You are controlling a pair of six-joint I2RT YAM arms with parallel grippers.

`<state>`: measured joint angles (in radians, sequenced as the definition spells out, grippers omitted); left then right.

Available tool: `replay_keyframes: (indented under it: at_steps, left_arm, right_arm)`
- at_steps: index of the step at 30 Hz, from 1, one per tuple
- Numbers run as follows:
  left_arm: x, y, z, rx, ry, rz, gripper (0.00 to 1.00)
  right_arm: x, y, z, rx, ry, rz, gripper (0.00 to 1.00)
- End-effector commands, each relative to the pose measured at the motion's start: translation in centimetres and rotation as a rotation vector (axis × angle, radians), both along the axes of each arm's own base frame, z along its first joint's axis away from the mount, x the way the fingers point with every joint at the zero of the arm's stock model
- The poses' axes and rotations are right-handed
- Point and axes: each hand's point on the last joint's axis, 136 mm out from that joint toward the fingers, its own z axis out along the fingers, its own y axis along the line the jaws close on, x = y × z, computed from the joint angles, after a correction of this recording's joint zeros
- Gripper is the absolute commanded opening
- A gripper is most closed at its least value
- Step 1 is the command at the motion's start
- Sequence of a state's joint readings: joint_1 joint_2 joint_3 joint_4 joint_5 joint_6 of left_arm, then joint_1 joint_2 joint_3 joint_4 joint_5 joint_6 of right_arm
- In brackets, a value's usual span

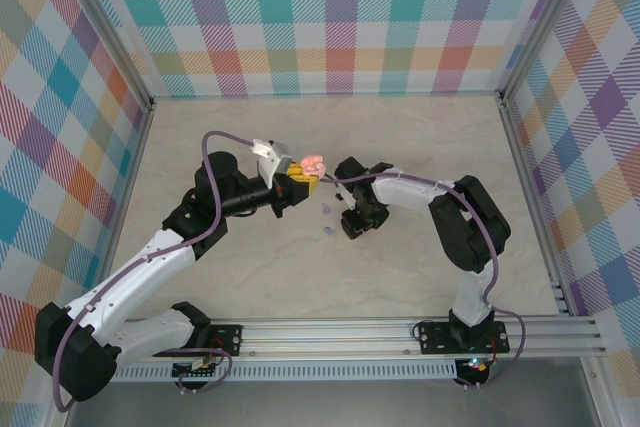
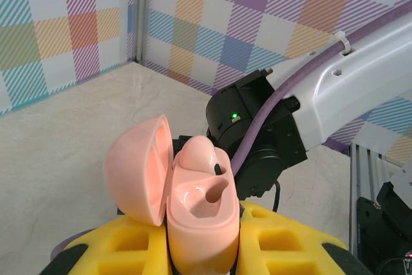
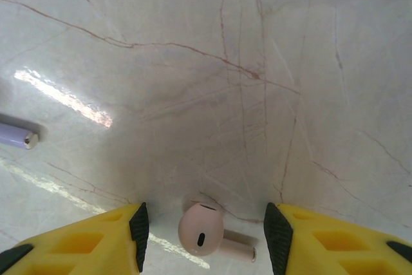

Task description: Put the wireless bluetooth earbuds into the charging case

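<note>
The left fingers (image 2: 122, 249) are clenched on the pink charging case (image 2: 199, 223), held up at mid-bench with its lid open. One pale bud (image 2: 196, 152) sits in it, and the socket beside it looks empty. To the right, the right fingers (image 3: 335, 236) stand released, straddling a second pale earbud (image 3: 201, 228) that lies on the bench (image 3: 225, 62) and touches neither pad. The step in hand is picking up this bud: close squarely, lift, carry it left. The walls are well apart. The room is tight only between the wrists, with a purple bud (image 3: 16, 136) near.
</note>
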<state>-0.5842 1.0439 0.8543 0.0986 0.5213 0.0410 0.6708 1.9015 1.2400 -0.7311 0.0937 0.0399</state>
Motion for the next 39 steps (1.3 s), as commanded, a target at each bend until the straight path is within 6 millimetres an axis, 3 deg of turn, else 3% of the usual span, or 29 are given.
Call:
replay_keyframes:
  at_steps: [1, 26, 33, 39]
  left_arm:
    - [-0.4, 0.0, 0.5, -0.012, -0.005, -0.005, 0.17]
    - [-0.4, -0.1, 0.7, -0.011, -0.009, -0.01, 0.17]
    - [-0.4, -0.2, 0.7, -0.012, -0.008, -0.012, 0.17]
    - [-0.5, -0.2, 0.8, -0.015, -0.008, -0.017, 0.17]
  right_arm:
    - [0.6, -0.4, -0.5, -0.034, -0.001, -0.026, 0.54]
    - [3.8, -4.5, 1.5, -0.07, -0.082, -0.335, 0.53]
    - [3.1, -3.2, 3.1, 0.05, -0.062, -0.315, 0.53]
    - [1.9, -2.1, 3.1, 0.116, -0.001, -0.316, 0.53]
